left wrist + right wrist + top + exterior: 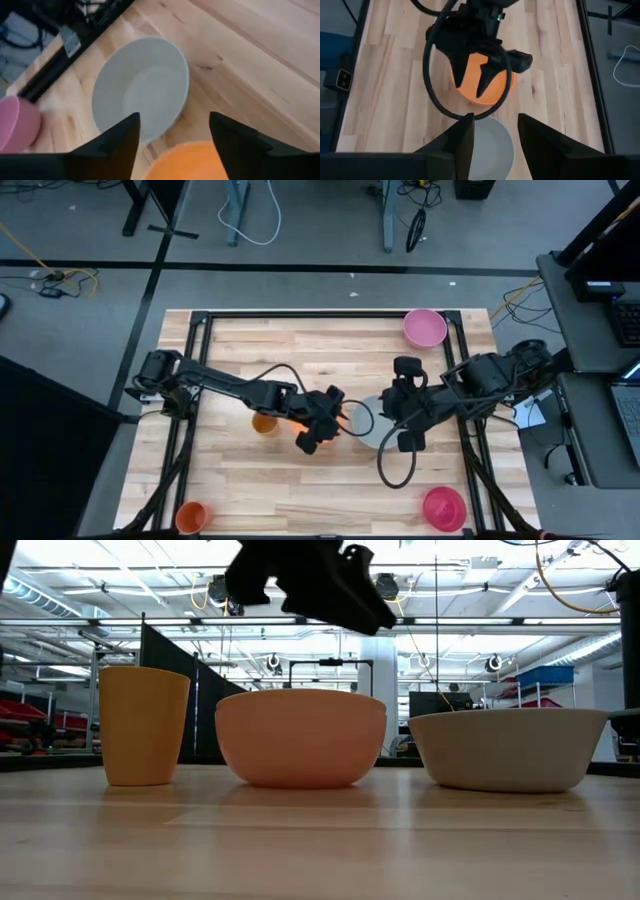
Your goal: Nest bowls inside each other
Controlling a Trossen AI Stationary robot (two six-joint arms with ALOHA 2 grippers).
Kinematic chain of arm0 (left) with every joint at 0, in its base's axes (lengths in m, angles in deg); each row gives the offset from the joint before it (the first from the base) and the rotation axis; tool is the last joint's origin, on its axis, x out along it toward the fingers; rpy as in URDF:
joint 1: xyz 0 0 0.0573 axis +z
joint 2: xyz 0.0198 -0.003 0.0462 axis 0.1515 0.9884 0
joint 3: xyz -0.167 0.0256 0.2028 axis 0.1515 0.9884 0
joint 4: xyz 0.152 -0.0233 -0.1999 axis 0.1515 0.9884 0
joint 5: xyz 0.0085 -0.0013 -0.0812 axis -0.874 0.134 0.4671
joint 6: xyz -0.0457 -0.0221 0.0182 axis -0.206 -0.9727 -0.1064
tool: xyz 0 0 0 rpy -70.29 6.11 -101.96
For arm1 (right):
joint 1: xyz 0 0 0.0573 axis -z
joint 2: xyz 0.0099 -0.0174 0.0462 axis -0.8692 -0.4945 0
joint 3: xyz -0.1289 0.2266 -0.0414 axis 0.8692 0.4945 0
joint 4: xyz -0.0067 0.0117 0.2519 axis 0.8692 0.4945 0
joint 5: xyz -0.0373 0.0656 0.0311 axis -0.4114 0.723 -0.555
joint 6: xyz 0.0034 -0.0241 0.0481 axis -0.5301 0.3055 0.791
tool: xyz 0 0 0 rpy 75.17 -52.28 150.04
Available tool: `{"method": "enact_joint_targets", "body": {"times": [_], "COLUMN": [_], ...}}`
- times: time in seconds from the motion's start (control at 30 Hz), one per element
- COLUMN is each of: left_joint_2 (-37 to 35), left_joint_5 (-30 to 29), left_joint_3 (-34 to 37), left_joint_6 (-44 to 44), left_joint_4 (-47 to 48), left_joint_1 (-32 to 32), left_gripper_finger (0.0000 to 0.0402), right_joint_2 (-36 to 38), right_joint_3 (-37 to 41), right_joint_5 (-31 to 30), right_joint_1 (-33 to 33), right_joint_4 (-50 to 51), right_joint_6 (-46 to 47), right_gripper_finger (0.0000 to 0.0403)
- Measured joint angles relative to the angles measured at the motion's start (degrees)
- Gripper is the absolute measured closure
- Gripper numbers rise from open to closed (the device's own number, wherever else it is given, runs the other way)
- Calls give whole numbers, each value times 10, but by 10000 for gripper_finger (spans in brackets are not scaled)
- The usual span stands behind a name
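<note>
With the left gripper (481,75) spread above the orange bowl (482,82), the grey bowl (140,90) could be knocked if lowered off-centre.

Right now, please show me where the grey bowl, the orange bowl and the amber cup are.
grey bowl (142,90), left wrist view, on its inner floor.
orange bowl (300,740), low view, on its outer side wall.
amber cup (143,725), low view, on its side wall.

Four bowls (424,327), two cups (191,516).
</note>
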Motion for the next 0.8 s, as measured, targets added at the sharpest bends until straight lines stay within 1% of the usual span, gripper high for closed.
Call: {"method": "enact_joint_targets", "body": {"times": [0.07, 0.2, 0.4, 0.67, 0.8], "left_joint_2": [13, 48, 101, 155, 176], "left_joint_5": [11, 26, 28, 29, 31], "left_joint_3": [0, -18, -60, -146, -172], "left_joint_6": [7, 8, 22, 38, 52], "left_joint_4": [-9, -14, -7, 77, 95], "left_joint_1": [0, 0, 0, 11, 23], "left_gripper_finger": [159, 157, 157, 157, 157], "right_joint_2": [-6, -17, -35, -42, -42], "right_joint_3": [0, 0, 0, 0, 0], "right_joint_5": [0, 0, 0, 1, 1], "right_joint_1": [0, 0, 0, 0, 0], "right_joint_4": [2, 3, -1, -9, -11], "right_joint_6": [3, 3, 7, 7, 7], "right_gripper_finger": [266, 266, 266, 266, 266]}}
